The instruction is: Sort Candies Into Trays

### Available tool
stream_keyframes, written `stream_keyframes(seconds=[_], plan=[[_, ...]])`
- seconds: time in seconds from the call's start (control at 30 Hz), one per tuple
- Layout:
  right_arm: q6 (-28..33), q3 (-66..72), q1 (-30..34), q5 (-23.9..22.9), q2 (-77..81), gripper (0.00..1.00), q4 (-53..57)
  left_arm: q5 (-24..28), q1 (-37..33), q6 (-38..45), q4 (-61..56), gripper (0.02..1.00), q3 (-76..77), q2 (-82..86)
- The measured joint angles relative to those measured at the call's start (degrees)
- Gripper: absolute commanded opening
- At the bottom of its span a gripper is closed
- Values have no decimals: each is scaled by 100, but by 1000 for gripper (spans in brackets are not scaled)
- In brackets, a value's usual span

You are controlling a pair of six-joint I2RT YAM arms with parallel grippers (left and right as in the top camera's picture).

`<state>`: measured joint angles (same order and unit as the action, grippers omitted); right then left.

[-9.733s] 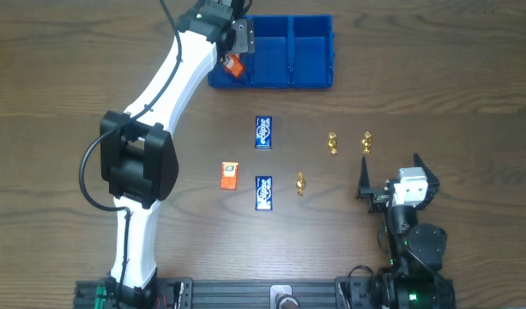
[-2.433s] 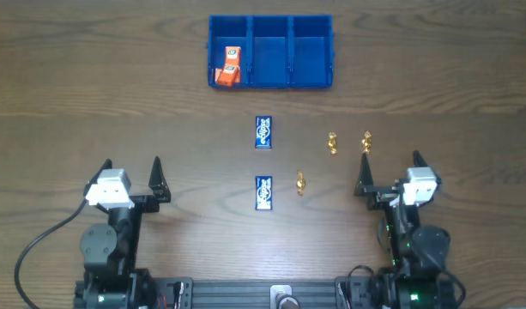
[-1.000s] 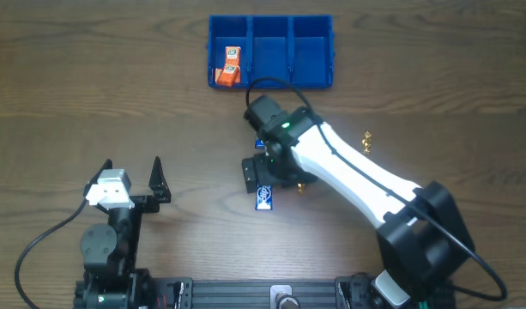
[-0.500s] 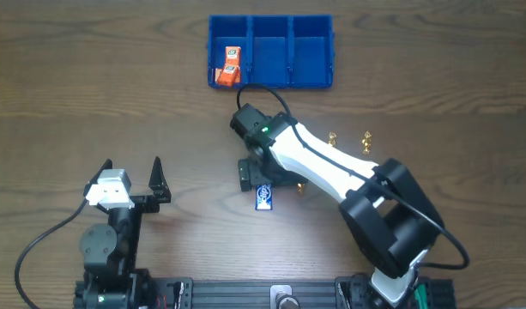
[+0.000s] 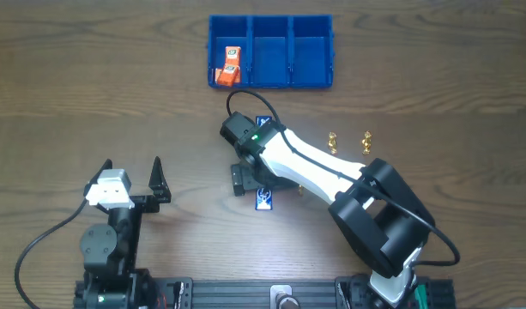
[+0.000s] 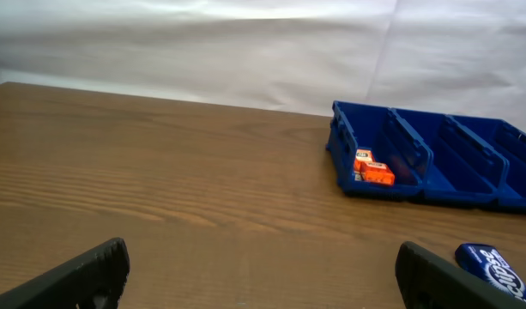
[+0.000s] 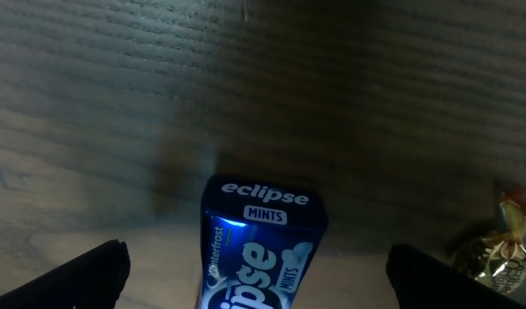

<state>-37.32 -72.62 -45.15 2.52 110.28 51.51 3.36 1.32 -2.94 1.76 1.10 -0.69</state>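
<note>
Fingers [image 7: 91, 270] of the right gripper [image 5: 250, 178] stand wide apart above the blue rectangular mint box [image 7: 263, 249] — gold foil-wrapped candy [image 7: 494, 249] at its 3 o'clock — while the left gripper [image 5: 132, 168] gapes too.

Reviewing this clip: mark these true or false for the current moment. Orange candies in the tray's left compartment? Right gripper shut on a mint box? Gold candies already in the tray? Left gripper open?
1. Two orange candies lie in the left compartment of the blue tray. True.
2. The right gripper is shut on the blue mint box. False: its jaws stand wide open on either side of the box, which lies on the table.
3. The gold candies are in the tray's right compartment. False: they lie on the table, below the tray in the top view.
4. The left gripper is open, near its base and away from the candies. True.
</note>
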Motion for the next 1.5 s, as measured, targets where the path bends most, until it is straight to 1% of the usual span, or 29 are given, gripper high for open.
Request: stream_keyframes(seconds=[0.1,0.43,0.53,0.67,0.87,1.13,1.23,1.3,1.43,1.5], plan=[[-42,0,-7,-4,24,965,2,0,0,-2,0,998,0,0],[-164,0,-7,-68,184,820,2,0,0,0,2,998,0,0],[-219,0,-7,-92,184,796,2,0,0,-2,2,998,0,0],[-273,0,-9,-107,186,700,2,0,0,-2,0,998,0,0],[-409,0,-28,-140,186,606,7,0,0,-2,0,998,0,0],[-520,0,-116,-212,188,601,22,-2,0,0,0,996,0,0],[-555,0,-118,-214,273,579,-4,0,0,0,0,998,0,0],[-592,-13,-122,-205,286,544,-13,0,0,-2,0,998,2,0],[-686,-17,-144,-214,291,367,-33,0,0,0,2,998,0,0],[-693,-24,-149,-223,291,334,-31,0,0,0,0,998,0,0]])
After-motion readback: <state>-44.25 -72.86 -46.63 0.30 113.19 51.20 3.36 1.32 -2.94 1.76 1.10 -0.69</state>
